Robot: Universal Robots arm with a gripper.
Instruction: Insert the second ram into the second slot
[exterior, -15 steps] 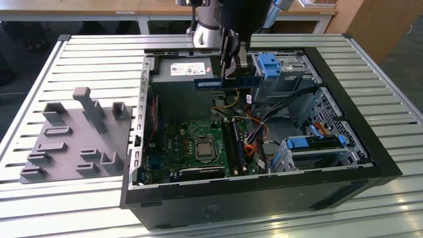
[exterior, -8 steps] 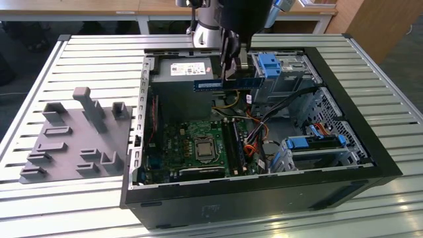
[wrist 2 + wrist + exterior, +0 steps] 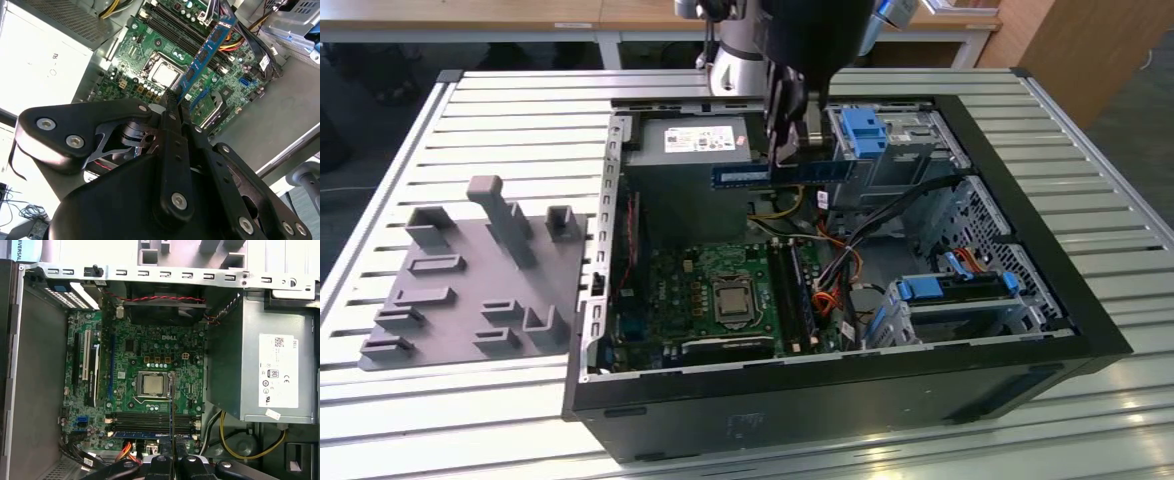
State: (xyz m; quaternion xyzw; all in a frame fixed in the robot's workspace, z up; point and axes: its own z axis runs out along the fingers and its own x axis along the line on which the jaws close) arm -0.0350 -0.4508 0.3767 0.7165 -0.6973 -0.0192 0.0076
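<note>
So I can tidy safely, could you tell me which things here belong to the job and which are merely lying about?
Job: gripper, shut on the second ram; memory slots.
Lying about: power supply; blue drive-bay clips; grey fixture tray; yellow cables.

A white label (image 3: 278, 371) with dark print and several small marks sits on the grey power supply (image 3: 240, 355), against one wall of the computer case (image 3: 150, 273). White lettering (image 3: 170, 336) stands on the green motherboard (image 3: 130, 365) – just beside the processor socket (image 3: 151, 384). The second ram (image 3: 767, 175) carries a small white label (image 3: 742, 177). A pale-blue sheet (image 3: 22, 250) with upright print shows past the case's corner.
</note>
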